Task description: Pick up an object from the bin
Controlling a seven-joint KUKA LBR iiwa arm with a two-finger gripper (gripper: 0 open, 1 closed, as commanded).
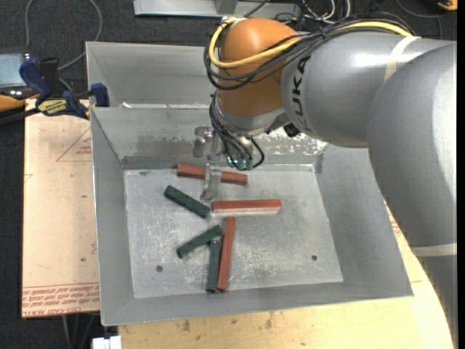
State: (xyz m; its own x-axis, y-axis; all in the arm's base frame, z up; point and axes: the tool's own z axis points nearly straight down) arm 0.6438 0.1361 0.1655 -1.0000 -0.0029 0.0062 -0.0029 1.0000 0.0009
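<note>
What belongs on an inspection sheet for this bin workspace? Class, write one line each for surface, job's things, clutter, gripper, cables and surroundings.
surface: grey metal bin, floor scuffed.
job's things: back red-brown bar; middle red-brown bar; front red-brown bar; left dark green bar; slanted dark green bar; front dark green bar.
clutter: blue clamp and a yellow-and-dark meter left of the bin, another meter at the back right.
gripper: gripper low at the bin's back, at the back red-brown bar, beside the left dark green bar.
cables: yellow and black cables loop round the wrist's orange cover.
surroundings: dark floor.
</note>
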